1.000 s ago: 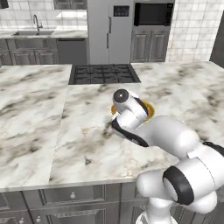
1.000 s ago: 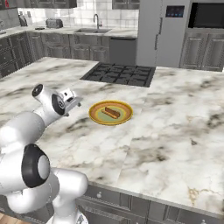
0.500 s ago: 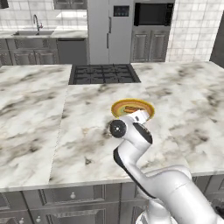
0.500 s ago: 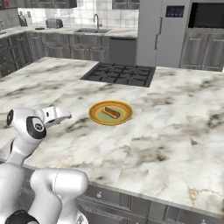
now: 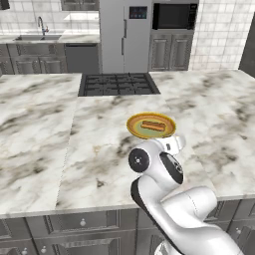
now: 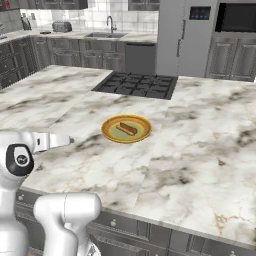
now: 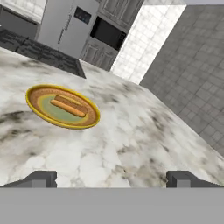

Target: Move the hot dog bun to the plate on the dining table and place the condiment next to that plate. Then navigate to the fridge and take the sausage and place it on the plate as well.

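Arm pulled back; claw (image 7: 111,179) open, bun (image 5: 152,125) plated.

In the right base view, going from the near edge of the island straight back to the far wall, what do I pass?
dining table near edge → plate holding the hot dog bun → black cooktop → fridge at the back wall.

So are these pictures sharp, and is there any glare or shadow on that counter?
Left base view: flat even light, no hard shadow around the plate. Right base view: the bun looks soft-edged, the counter shows no glare. Hand view: the plate's edges are slightly blurred.
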